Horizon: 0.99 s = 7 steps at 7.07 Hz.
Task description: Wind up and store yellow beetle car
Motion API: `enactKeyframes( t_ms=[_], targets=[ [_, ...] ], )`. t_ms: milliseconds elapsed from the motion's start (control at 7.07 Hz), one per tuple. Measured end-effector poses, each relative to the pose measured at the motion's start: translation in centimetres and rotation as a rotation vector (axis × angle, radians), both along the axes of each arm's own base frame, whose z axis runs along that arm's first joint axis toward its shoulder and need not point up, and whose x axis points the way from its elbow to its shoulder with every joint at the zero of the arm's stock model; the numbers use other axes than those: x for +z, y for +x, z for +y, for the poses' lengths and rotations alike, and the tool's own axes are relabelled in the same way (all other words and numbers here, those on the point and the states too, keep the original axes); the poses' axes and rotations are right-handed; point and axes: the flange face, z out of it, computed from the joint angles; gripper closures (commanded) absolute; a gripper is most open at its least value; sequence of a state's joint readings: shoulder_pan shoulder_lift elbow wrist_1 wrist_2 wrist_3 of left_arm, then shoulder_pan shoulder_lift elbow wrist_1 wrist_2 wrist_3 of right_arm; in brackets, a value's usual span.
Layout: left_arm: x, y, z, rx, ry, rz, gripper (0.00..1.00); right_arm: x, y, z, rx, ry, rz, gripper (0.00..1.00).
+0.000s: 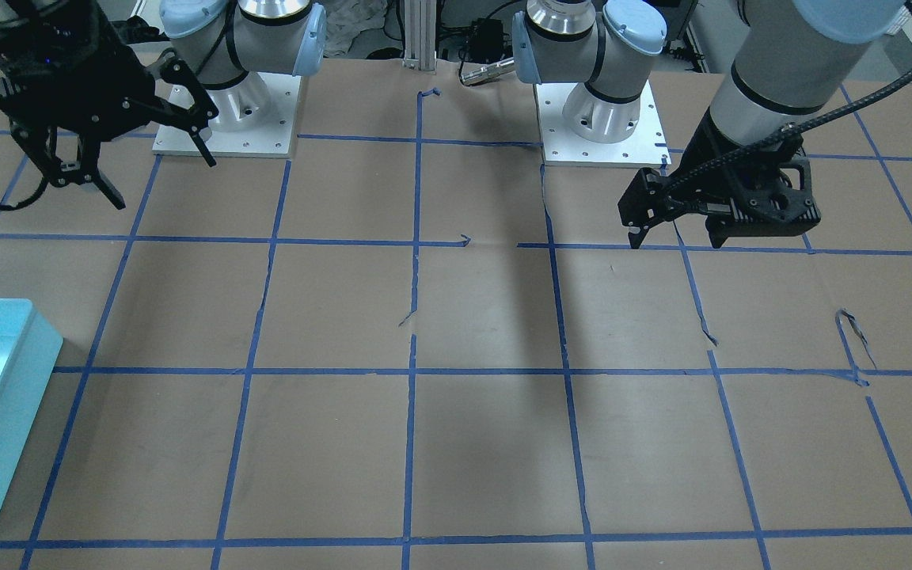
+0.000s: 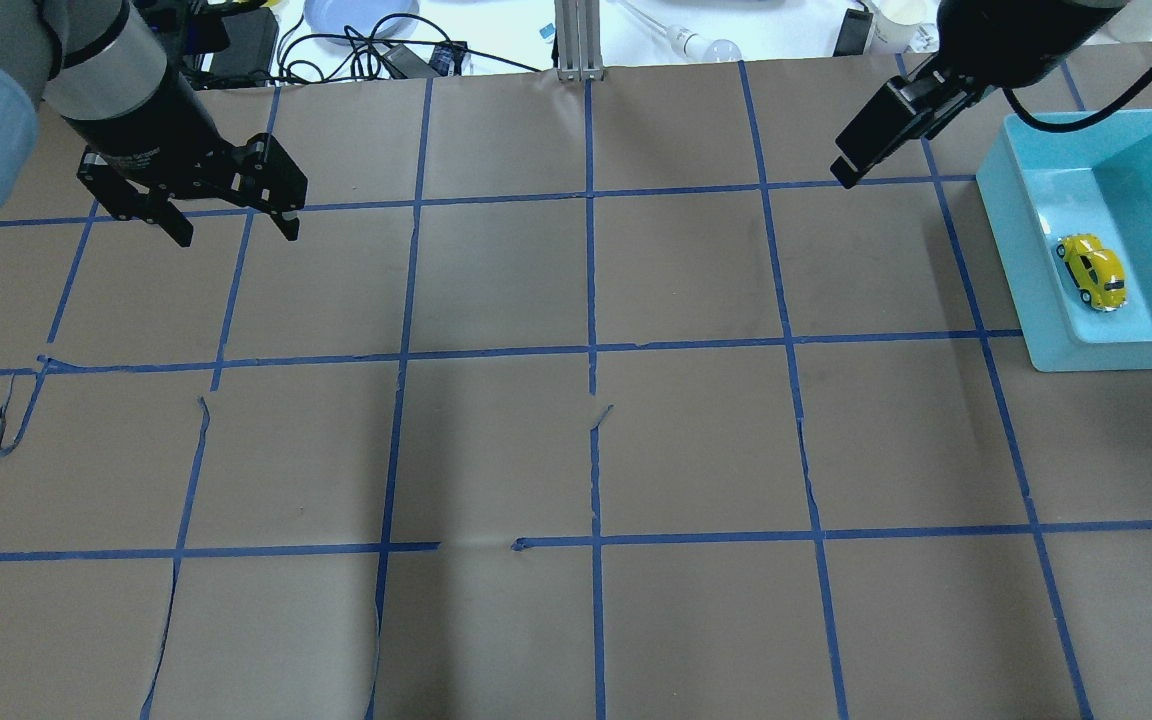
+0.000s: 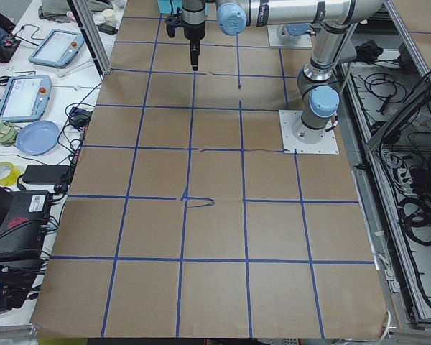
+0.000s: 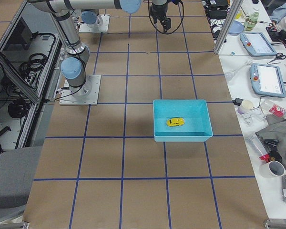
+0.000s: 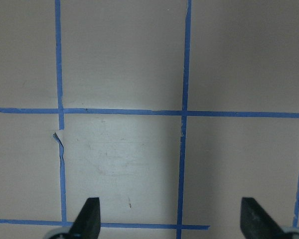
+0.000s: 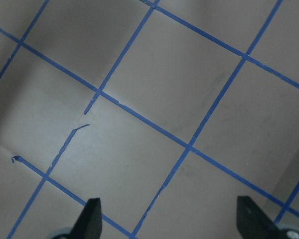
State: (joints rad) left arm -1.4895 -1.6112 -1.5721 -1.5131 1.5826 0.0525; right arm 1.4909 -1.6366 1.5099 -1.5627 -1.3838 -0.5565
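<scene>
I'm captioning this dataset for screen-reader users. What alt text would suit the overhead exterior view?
A yellow beetle car sits inside a turquoise bin at the right edge. Both claws hover open and empty over the brown table gridded with blue tape: the left claw at upper left, the right claw just left of the bin.

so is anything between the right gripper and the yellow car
Only the teal bin wall: the yellow beetle car lies inside it, and the open right gripper hangs outside. From above, nothing visible covers the car.
</scene>
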Motion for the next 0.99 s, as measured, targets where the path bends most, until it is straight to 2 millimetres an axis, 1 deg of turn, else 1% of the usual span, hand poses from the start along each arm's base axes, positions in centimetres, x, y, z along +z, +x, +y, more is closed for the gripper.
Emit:
enactKeyframes(
  t_ms=[141, 283, 424, 565, 848, 990],
  targets=[
    [0.0, 0.0, 0.0, 0.0, -0.001, 0.0, 0.0, 0.8, 0.6, 1.3, -0.09, 0.02, 0.027, 0.07],
    [0.1, 0.0, 0.0, 0.0, -0.001, -0.001, 0.0, 1.0, 1.5, 2.0, -0.177, 0.033, 0.037, 0.09],
    [0.0, 0.0, 0.0, 0.0, -0.001, 0.0, 0.0, 0.8, 2.3, 2.0, -0.23, 0.032, 0.04, 0.09],
    [0.0, 0.0, 0.0, 0.0, -0.002, 0.0, 0.0, 0.5, 2.5, 1.5, -0.258, 0.012, 0.049, 0.08],
    [0.2, 0.0, -0.1, 0.0, -0.01, 0.0, 0.0, 0.2, 2.3, 1.0, -0.327, -0.019, 0.071, 0.05],
    [0.4, -0.1, -0.2, -0.002, -0.025, 0.0, 0.0, -0.1, 2.3, 1.0, -0.38, -0.01, 0.069, 0.01]
  ],
)
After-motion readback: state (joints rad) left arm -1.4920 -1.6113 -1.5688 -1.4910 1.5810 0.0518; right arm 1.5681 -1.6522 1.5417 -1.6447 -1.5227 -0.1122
